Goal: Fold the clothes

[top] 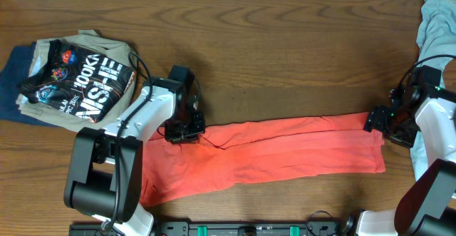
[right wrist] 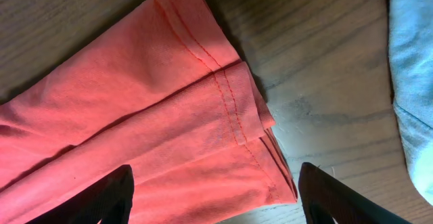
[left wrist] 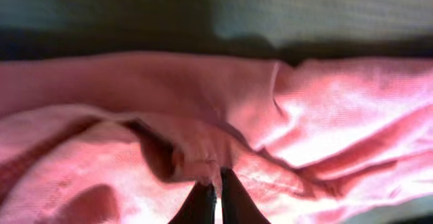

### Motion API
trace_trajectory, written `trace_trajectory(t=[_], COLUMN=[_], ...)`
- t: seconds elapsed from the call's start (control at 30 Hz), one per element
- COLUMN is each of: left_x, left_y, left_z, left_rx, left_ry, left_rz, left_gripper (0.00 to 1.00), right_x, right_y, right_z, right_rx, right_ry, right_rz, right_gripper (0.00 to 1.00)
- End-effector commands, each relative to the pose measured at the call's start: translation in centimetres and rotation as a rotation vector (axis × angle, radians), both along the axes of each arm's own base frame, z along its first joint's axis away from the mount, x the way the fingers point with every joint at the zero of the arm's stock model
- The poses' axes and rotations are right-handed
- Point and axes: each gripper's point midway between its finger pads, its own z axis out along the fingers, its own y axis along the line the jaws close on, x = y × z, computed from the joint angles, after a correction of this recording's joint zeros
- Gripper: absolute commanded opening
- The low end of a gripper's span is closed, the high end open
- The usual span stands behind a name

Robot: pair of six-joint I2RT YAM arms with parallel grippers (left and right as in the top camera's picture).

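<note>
1 red-orange T-shirt (top: 285, 154), strip-folded. Left gripper (left wrist: 215, 193) pinched closed on its fabric. Right gripper (right wrist: 216, 172) spread wide over the hem, holding nothing. 1 garment pile (top: 71, 79), 1 pale blue garment (top: 436, 26).

Your left wrist view is soft throughout. The T-shirt (left wrist: 284, 116) is a pink blur, and the left gripper (left wrist: 215, 200) shows only as two dark tips pressed together at the bottom edge, seemingly with cloth pinched between them. From overhead, the left arm (top: 107, 172) covers the shirt's near left corner. The right gripper's fingers (right wrist: 108, 200) are cut off by the bottom edge of your right wrist view. The pale blue garment (top: 438, 22) runs out of frame at the right.
</note>
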Motion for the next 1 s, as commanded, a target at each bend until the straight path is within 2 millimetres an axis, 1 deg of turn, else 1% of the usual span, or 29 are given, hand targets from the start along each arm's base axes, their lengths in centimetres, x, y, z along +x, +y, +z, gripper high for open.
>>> trace_trajectory(t=[0.0,0.2,0.33,0.47,0.6,0.7,0.87,0.97], left_x=[-0.8,-2.3,-3.1,-4.7,-6.3,-7.4,-8.6,-9.0], left_y=[-1.6,-3.9,-5.1,-7.7,-9.2,-10.0,-11.0,-11.4], left_z=[1.2,2.2,2.4,3.2,3.3,3.3,3.4,3.4], left_rx=[-0.096,-0.201,-0.215,-0.300,-0.305,-0.302,-0.300,-0.303], left_ry=[0.028,0.084,0.096,0.126,0.141,0.148,0.162,0.161], left_rz=[0.004,-0.022,-0.064,-0.133,-0.206,-0.252,-0.297,-0.317], left_gripper=[0.06,0.06,0.06,0.06,0.06,0.06,0.06,0.07], right_x=[-0.2,-0.2,-0.2,-0.1,-0.1,-0.1,-0.1,-0.1], right_y=[-0.2,-0.2,-0.2,-0.2,-0.2,-0.2,-0.2,-0.2], right_z=[0.1,0.1,0.1,0.1,0.1,0.1,0.1,0.1], right_rx=[0.002,0.002,0.002,0.001,0.001,0.001,0.001,0.001], right_ry=[-0.005,-0.005,-0.005,-0.008,-0.008,-0.007,-0.007,-0.007], right_rz=[-0.001,-0.001,-0.001,-0.001,-0.001,-0.001,-0.001,-0.001], right_gripper=[0.76,0.77,0.77,0.77,0.78,0.77,0.78,0.78])
